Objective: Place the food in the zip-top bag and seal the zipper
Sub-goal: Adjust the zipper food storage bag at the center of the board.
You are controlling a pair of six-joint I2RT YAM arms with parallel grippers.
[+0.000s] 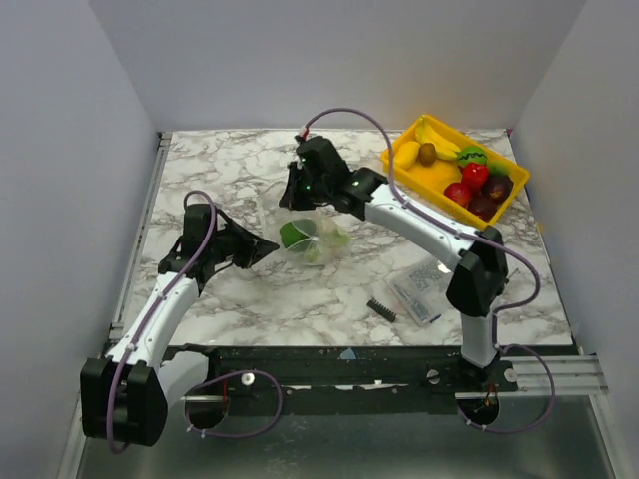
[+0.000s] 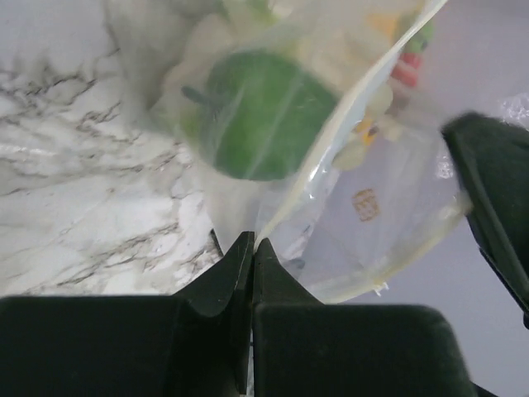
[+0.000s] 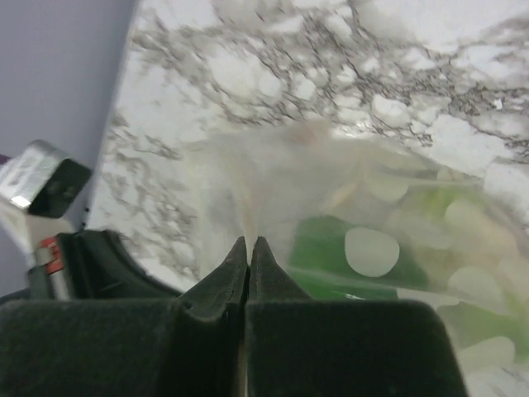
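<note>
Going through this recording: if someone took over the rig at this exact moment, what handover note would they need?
Left gripper: shut on one edge of the zip-top bag.
Right gripper: shut on the bag's far edge.
The bag sits mid-table between the arms.
Done: at least one green ball is inside.
Left: banana, kiwi, red pieces and purple pieces sit in the yellow tray. Load them, then seal the bag.

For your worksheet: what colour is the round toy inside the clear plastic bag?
The round toy is green, clearest in left wrist view.
</note>
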